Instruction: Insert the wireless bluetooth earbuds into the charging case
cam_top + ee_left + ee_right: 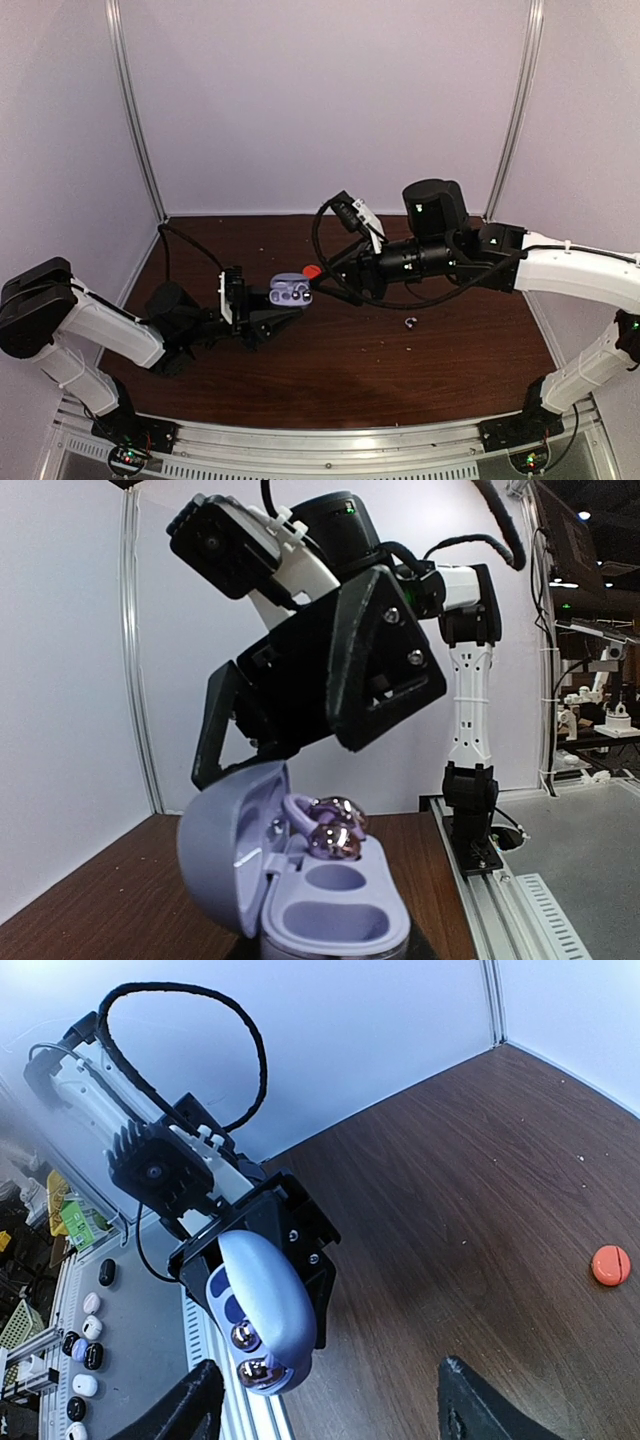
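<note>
One glossy earbud sits in the open lavender charging case (330, 920), tucked close under its tipped-back lid, with a moulded hollow in front of it showing its plain floor. Your left gripper (266, 308) is clamped on the case, holding it left of centre over the dark wooden table (460, 370) with the open side turned toward the left wrist camera.

Your right gripper (335, 1407) hangs just beside and above the case. Its fingers (195, 1405) are spread wide, nothing sits between them, and the case lies straight ahead in that wrist's view.

A small orange-red disc (312, 271) lies on the table just behind the case in the overhead view. A tiny silvery-grey hooked earbud (410, 322) rests alone on the wood, well to the right of the case and below the right arm's forearm. White walls close in the table on three sides.
</note>
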`<control>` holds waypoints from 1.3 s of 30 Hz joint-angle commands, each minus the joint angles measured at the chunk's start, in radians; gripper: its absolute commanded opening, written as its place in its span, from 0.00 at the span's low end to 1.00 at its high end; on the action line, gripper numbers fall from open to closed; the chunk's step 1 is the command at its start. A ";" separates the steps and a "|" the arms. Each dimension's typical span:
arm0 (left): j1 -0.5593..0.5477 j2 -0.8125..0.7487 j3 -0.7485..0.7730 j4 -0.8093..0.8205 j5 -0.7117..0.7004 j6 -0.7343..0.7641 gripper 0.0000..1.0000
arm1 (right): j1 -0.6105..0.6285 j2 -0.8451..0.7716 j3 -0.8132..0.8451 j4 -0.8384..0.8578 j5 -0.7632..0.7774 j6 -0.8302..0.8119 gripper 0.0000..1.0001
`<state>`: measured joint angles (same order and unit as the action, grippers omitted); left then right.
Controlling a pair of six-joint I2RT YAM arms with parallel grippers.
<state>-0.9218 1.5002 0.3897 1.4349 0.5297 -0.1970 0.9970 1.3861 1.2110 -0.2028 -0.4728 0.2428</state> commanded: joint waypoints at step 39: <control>0.018 0.020 0.036 0.033 0.078 -0.052 0.00 | 0.011 -0.046 -0.116 -0.017 -0.016 -0.133 0.63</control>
<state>-0.9104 1.5330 0.4007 1.4281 0.5671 -0.2432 1.0096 1.3998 1.1286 -0.2081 -0.4515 0.1528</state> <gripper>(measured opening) 0.283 0.641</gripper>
